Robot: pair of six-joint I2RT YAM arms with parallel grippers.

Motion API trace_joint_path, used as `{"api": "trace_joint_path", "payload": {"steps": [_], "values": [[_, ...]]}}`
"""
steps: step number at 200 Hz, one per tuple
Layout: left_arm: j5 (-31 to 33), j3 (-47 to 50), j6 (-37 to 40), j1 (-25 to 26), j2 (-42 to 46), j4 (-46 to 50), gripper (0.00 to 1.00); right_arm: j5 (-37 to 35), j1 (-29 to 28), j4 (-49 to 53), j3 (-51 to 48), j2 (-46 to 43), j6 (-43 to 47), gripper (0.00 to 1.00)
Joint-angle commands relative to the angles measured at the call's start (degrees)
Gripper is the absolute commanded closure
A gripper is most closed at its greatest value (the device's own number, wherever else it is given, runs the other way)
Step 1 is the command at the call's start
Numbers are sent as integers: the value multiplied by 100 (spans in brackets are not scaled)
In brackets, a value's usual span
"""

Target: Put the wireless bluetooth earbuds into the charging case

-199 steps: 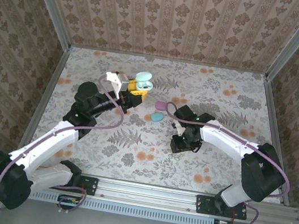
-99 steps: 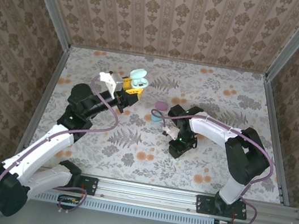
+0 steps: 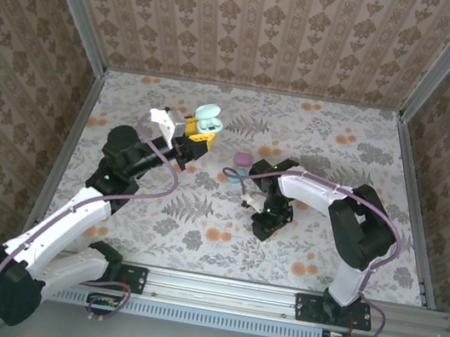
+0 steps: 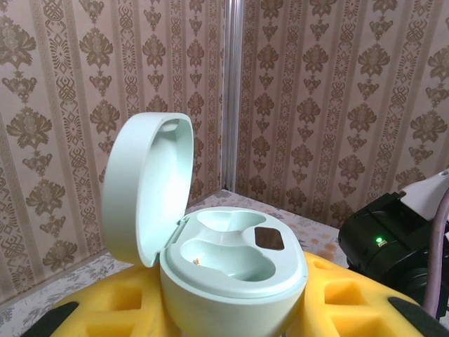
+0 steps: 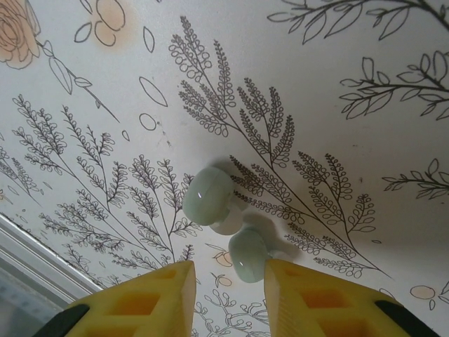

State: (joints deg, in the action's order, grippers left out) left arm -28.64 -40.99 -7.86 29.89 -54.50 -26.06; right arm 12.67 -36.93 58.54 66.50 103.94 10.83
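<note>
While our left gripper (image 4: 231, 312) clamps the lid-up mint charging case (image 4: 235, 270), our right gripper (image 5: 230, 284) stands partly open and empty, two mint earbuds (image 5: 209, 196) lying on the mat (image 5: 351, 105) just ahead of its fingertips (image 5: 305, 288).

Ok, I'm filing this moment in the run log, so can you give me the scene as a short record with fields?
charging case: mint, lid open, both wells empty
left gripper: shut on the charging case
earbuds: two mint ones, close together on the mat
right gripper: open, low over the mat by the earbuds
other cases: pink case and blue case on the mat
</note>
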Motion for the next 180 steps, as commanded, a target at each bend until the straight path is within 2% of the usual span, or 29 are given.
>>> {"api": "trace_joint_path", "payload": {"steps": [1, 106, 180], "values": [[8, -5, 90, -52, 93, -75, 74, 25, -34, 192, 149, 155, 160, 66], [-1, -31, 83, -62, 61, -74, 74, -167, -34, 171, 100, 390, 131, 68], [-3, -14, 64, -64, 60, -77, 74, -315, -17, 78, 73, 300, 74, 64]]}}
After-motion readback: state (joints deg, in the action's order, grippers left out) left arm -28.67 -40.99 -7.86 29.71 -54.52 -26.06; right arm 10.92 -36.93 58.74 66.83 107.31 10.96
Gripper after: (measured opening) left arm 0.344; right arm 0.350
